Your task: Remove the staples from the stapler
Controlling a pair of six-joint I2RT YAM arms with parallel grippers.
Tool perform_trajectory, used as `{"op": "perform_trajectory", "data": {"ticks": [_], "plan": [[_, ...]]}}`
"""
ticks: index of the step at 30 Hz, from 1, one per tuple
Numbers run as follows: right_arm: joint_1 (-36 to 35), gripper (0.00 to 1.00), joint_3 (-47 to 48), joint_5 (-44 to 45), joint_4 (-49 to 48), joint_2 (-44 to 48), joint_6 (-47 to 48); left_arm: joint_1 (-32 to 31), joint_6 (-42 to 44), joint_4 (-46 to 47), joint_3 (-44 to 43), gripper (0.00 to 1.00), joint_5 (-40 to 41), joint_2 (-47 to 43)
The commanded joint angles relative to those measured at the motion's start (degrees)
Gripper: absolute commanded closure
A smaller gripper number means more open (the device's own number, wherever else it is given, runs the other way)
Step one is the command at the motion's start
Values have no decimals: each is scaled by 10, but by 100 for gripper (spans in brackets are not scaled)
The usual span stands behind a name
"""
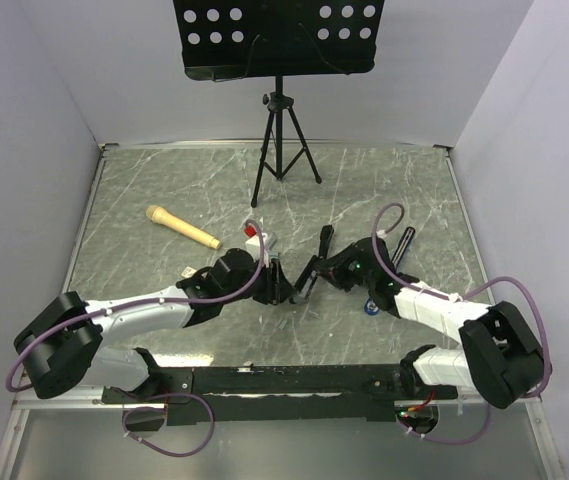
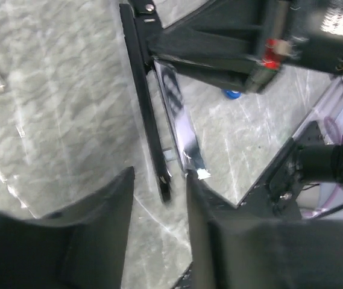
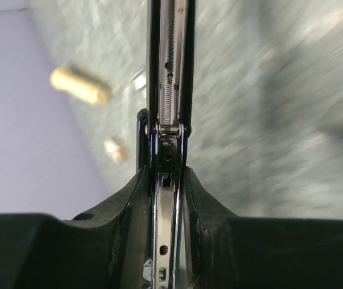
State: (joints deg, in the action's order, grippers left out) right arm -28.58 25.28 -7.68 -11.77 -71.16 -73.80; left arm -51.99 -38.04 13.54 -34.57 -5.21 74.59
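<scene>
Right hand [image 3: 166, 180] clamped on stapler [image 3: 169, 72], lid swung up, held over the surface [image 1: 414, 190]. Left hand [image 2: 156, 192] spread around its tip. Judged rigid, light, spring-loaded; chrome rail slick, so grip black sides.

Bright, even and soft from above in the overhead view; sharp corner to corner, with only faint, diffuse shadows on the marbled desk [image 1: 164, 180]. Smeared by motion in both wrist views, worst across the desk in the right one. White glints along the chrome of the stapler [image 2: 180, 120]. Dark, soft and out of focus on the left pincer up close.
</scene>
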Motion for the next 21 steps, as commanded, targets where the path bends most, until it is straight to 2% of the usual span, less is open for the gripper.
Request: {"op": "perform_trajectory", "data": {"ticks": [1,3,4,5,9,13,17,21], "plan": [[40,100,60,52,79,15,96,-3,25,38,-40,46,-41,-7],[61,100,104,61,152,9,156,-2,38,18,-56,28,-53,-10],[69,100,115,60,170,3,192,-2,45,7,-63,3,-55,-10],[92,100,132,51,183,-1,211,-2,52,-3,-72,0,-58,-11],[132,100,192,33,290,-28,313,-2,85,-55,-108,3,-53,-22],[155,100,271,40,403,-99,427,3,117,-92,-111,3,5,-55],[164,100,334,65,481,-147,465,31,145,-150,-116,3,28,-81],[170,100,361,109,507,-168,462,40,161,-207,-145,3,49,-99]]}}
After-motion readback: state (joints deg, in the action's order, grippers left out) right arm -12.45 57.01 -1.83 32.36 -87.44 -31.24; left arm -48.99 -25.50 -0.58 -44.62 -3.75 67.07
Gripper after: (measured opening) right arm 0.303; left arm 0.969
